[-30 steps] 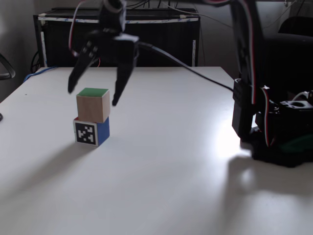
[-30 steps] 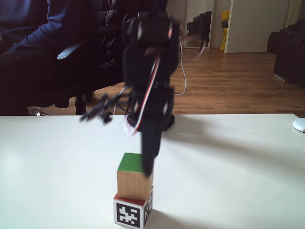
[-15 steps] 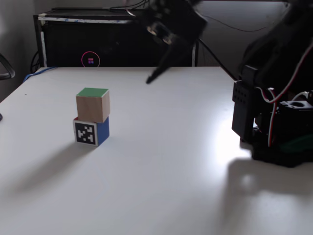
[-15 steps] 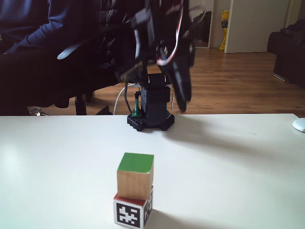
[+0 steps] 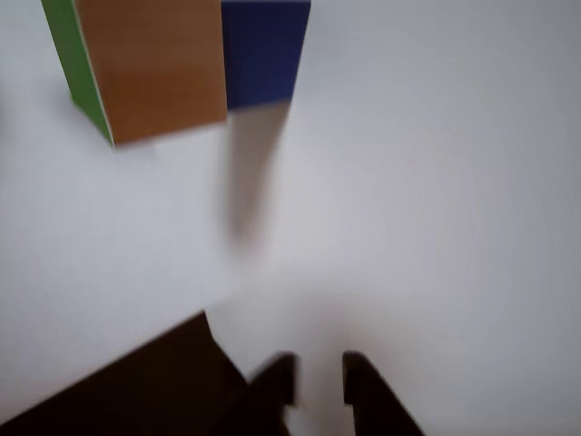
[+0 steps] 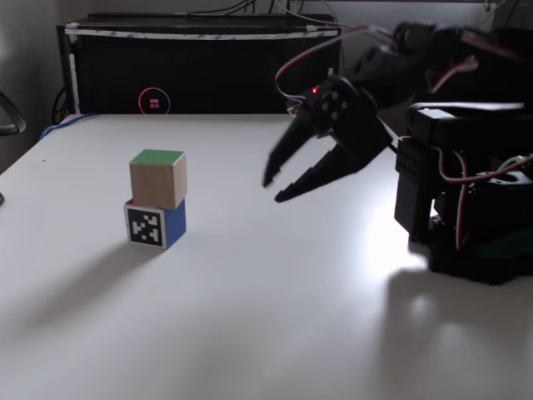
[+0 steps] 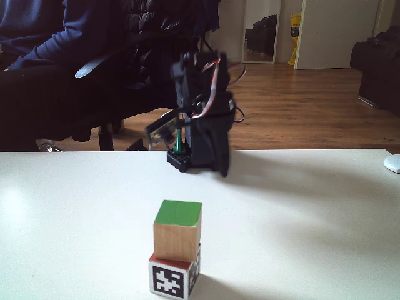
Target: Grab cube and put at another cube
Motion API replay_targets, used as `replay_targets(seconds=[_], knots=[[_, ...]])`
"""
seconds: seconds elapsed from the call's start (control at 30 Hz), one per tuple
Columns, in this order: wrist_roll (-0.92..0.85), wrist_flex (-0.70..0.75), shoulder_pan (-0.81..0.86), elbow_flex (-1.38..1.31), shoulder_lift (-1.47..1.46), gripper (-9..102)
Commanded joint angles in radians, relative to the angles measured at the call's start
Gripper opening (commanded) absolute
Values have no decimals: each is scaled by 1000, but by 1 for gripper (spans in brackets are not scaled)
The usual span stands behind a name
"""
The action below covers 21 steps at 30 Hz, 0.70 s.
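The cube [image 6: 157,177] with a green top and wood-grain sides rests on another cube [image 6: 156,225], which shows a blue side and a black-and-white marker. In a fixed view from the front the cube [image 7: 178,230] sits slightly tilted on another cube [image 7: 174,279]. My gripper [image 6: 273,191] hangs nearly closed and empty, well to the right of the stack and close to the arm's base. The other view shows the cube [image 5: 150,68] and the blue side of another cube [image 5: 263,50] at the top left, with my gripper [image 5: 318,386] far from them at the bottom edge.
The arm's base [image 6: 475,225] stands at the table's right side. A black cabinet [image 6: 200,67] lines the far edge. A person sits in a chair [image 7: 56,69] behind the table, and a white mouse [image 7: 392,164] lies at the right edge.
The closing gripper has left the stack, swung right toward the arm's base and dropped lower. The green-topped cube stays on the blue one, unmoved.
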Motion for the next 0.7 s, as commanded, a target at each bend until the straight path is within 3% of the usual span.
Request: replay_targets(seconds=[0.0, 0.33, 0.67], knots=[[-18, 3, 5, 69, 87, 0], [-44, 48, 14, 135, 87, 0], [-123, 146, 140, 110, 87, 0]])
